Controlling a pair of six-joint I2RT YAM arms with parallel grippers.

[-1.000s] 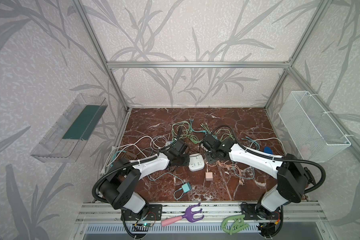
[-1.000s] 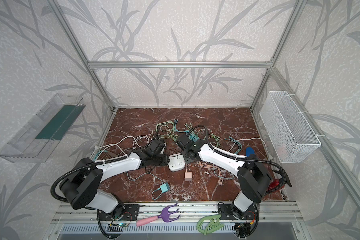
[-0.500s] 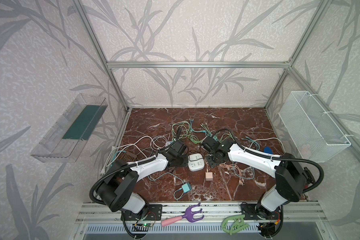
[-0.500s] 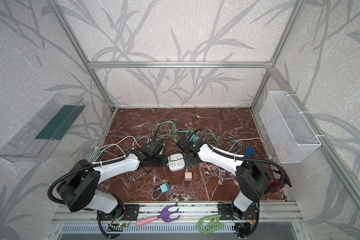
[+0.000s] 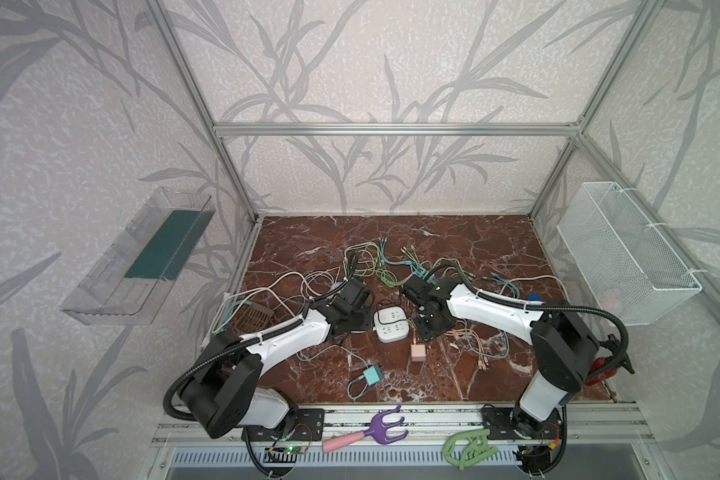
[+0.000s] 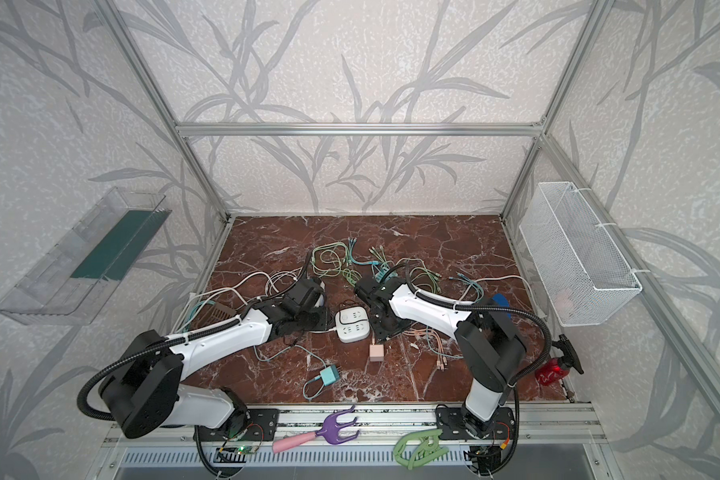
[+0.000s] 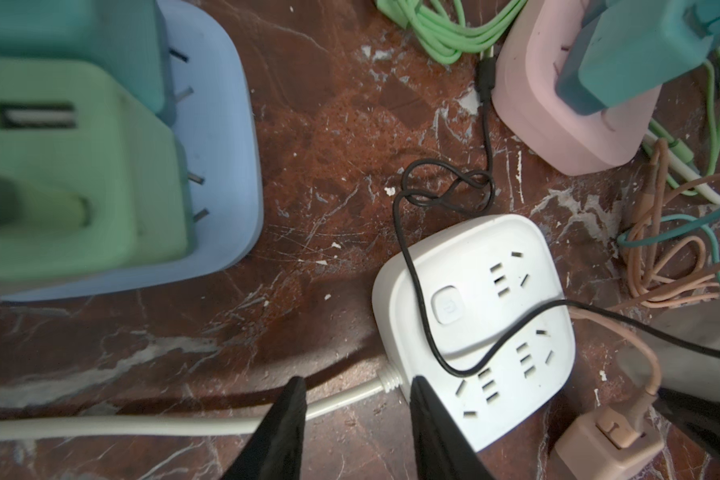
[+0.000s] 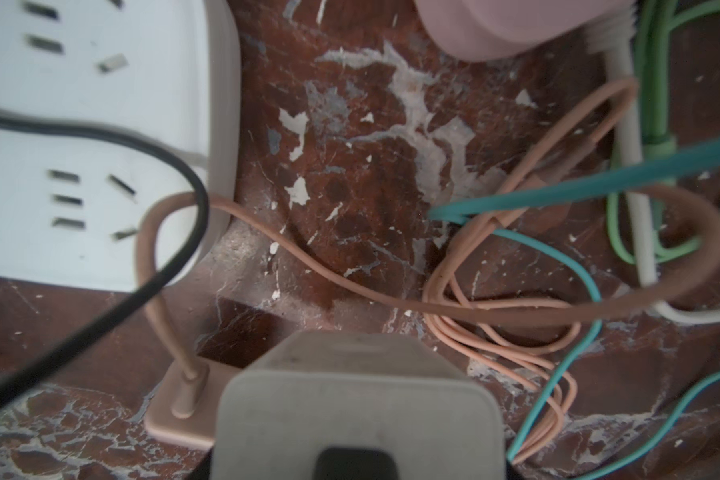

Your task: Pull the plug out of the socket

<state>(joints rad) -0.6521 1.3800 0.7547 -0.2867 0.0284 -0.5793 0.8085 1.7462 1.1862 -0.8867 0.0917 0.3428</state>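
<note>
Red marble tabletop (image 5: 474, 245), strewn with cables. 2 arms reach low toward its middle, wrists bent down. White power strip (image 5: 393, 325) lies flat between them. Left gripper (image 7: 358, 386): narrow gap, straddling the strip's white cord (image 7: 142, 424), 1 finger touching the strip's corner. Right gripper (image 5: 425, 330) clamps the white plug (image 8: 350, 399) just beside the strip, out of its outlets. The plug's black cable (image 7: 412, 270) trails across the strip.

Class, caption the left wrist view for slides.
Open left end effector straddles the cord of the white power strip; black cable drapes across it.
</note>
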